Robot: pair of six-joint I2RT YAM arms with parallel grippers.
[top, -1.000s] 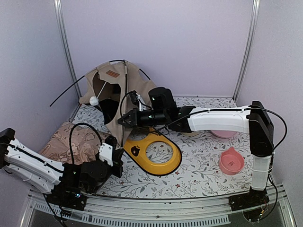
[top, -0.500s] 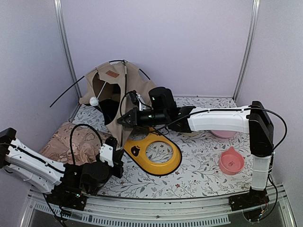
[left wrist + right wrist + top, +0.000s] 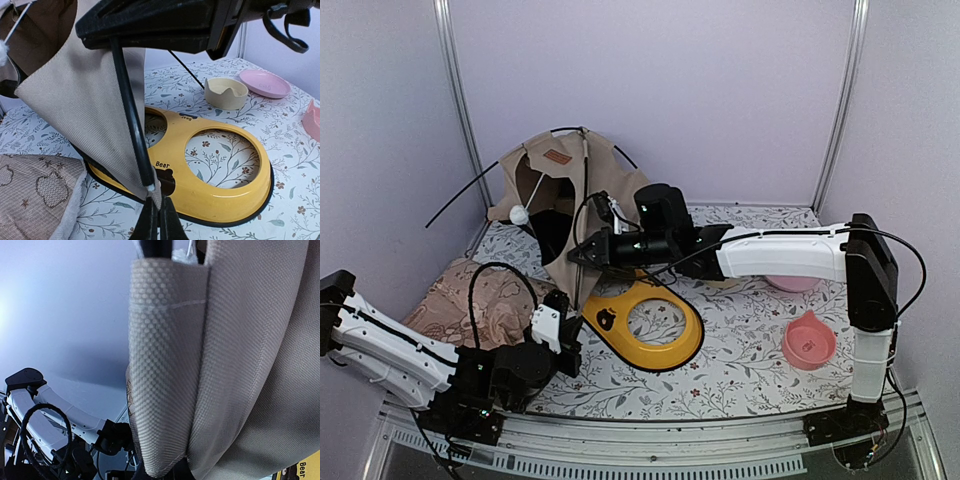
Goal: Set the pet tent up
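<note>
Clenched tight, the left end effector has its two fingers pressed together on the lowest corner of the tan fabric pet tent, right where the white-tipped foot of a thin black pole runs down into the hem. That pole slants up and away from the grip, with the fabric hanging off it as a taut triangular flap. Higher up the same flap, the right end effector is also closed on the tent; from its own wrist camera the woven cloth and a mesh-textured sleeve fill the right part of the view, and the fingertips themselves are hidden behind it. The tent stands at the back left of the desk, partly raised against the corner, its dark opening facing forward, a white pompom dangling in the opening and a small brown label patch near the top. Just beside the gripped corner lies a yellow plastic double-bowl tray, its near rim close to the left fingers. A pinkish patterned cushion lies behind the left arm. Further right are a small cream bowl, a flat pink plate and a pink bowl, all well apart from the tent.
</note>
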